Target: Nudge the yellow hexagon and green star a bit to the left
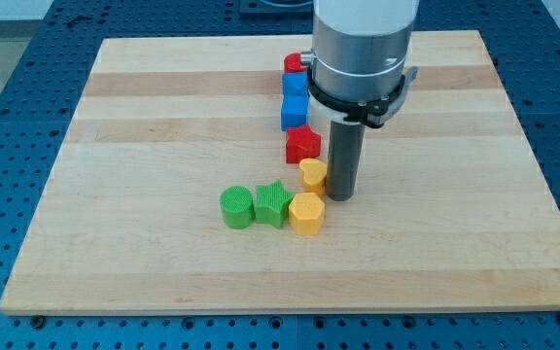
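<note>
The yellow hexagon (306, 214) sits near the board's middle, touching the green star (272, 203) on its left. My tip (339, 197) is just to the right of and slightly above the yellow hexagon, close beside a small yellow block (313, 174). A green cylinder (236, 207) touches the star on its left.
A red star-like block (302, 144) lies above the small yellow block. Above it are two blue blocks (294, 105) and a red block (295, 64), partly hidden by the arm. The wooden board (115, 194) ends at all four sides within view.
</note>
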`<action>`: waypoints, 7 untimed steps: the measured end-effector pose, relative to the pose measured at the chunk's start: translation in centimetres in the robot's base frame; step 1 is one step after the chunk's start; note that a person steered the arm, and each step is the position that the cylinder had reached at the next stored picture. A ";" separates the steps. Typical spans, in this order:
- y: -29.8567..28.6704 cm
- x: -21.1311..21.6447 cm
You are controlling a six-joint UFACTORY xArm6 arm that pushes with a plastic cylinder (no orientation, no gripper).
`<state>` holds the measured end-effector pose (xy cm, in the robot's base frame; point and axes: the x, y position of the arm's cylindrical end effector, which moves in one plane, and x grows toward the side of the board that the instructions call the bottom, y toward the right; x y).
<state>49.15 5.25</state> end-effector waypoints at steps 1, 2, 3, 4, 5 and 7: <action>3.7 2.7; 4.9 4.6; 4.7 5.0; 2.5 4.2; 2.5 4.2; 0.5 4.4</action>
<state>53.52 5.74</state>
